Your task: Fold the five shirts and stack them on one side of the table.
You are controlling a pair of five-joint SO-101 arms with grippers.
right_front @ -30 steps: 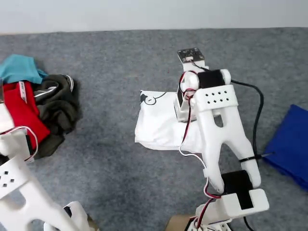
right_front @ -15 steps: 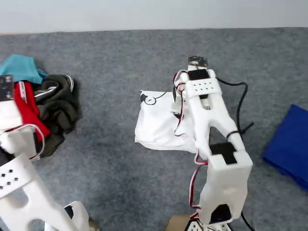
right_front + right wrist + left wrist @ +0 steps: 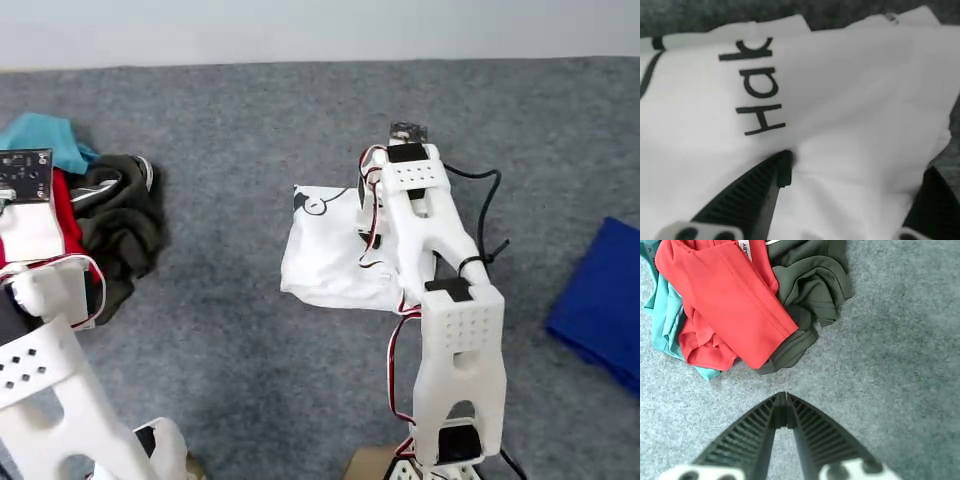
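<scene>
R hand (image 3: 859, 176) spread on white shirt (image 3: 850, 85); wrist cam shows black lettering (image 3: 757, 85)

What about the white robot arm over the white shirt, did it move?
Yes. The white right arm swung its elbow away from the folded blue shirt, toward the white printed shirt, which stayed put.

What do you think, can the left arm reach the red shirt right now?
Probably yes: the shut left gripper hangs near the red shirt, which lies uncovered with only bare table between them.
</scene>
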